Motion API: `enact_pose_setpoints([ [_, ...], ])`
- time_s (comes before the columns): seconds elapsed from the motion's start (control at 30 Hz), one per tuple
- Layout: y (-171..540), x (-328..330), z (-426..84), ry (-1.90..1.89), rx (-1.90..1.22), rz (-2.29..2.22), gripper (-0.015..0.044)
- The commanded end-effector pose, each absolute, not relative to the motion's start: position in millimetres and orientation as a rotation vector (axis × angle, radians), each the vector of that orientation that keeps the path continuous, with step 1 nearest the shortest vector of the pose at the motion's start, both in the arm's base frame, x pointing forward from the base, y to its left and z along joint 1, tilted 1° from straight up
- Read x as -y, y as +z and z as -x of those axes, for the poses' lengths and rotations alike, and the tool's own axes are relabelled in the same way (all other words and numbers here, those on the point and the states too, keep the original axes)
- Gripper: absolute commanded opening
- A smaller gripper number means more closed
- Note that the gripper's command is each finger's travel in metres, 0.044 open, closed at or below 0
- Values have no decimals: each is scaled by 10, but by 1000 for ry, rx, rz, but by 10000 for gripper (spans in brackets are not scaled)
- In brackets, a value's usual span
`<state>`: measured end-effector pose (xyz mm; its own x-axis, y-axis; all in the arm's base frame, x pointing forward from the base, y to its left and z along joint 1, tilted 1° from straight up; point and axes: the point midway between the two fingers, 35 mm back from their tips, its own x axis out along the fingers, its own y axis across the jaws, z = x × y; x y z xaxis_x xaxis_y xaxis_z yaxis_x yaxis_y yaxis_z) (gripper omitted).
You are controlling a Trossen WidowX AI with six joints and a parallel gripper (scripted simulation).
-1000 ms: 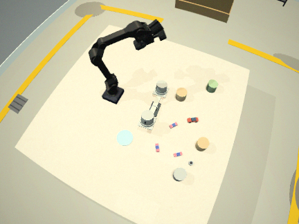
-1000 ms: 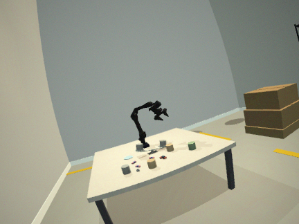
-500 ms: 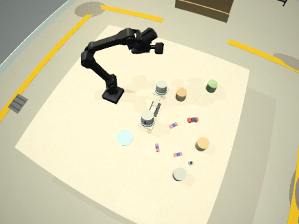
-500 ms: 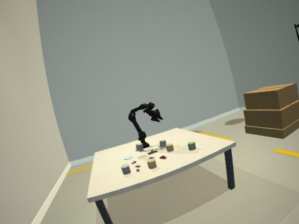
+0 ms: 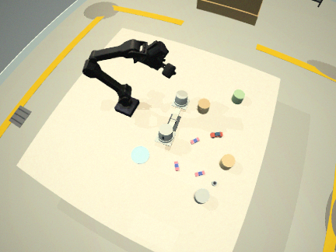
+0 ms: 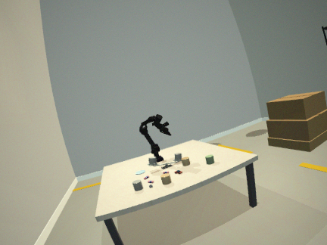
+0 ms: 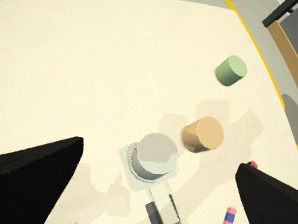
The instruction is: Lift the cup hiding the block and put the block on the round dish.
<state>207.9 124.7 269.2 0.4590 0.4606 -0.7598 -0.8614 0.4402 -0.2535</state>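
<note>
Two grey cups stand on the balance (image 5: 173,119) (image 6: 166,165) (image 7: 163,202). The far cup (image 5: 181,98) (image 6: 178,156) (image 7: 156,155) is upright on one end plate. The near cup (image 5: 166,133) (image 6: 152,161) is upright on the other end, on the dish side, outside the wrist view. No block shows; which end sits lower cannot be told. The pale blue round dish (image 5: 140,155) (image 6: 140,172) has nothing on it. My gripper (image 6: 168,128) (image 7: 163,159) is wide open and empty, high above the table, with the far cup between its fingertips in the wrist view only.
An orange-tan cylinder (image 5: 204,106) (image 6: 185,161) (image 7: 204,134) stands close beside the far cup. A green cylinder (image 5: 238,96) (image 6: 210,159) (image 7: 231,70) stands farther out. Another tan cylinder (image 5: 227,162), a grey cylinder (image 5: 201,196), a red car (image 5: 216,134) and small pink-blue pieces lie beyond the balance.
</note>
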Motion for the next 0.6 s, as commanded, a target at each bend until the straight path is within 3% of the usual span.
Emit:
enact_pose_setpoints([
  [0.0,2665,-1072,-2068,791,-694,623,440],
  [0.57,2459,-368,-1936,318,-775,262,440],
])
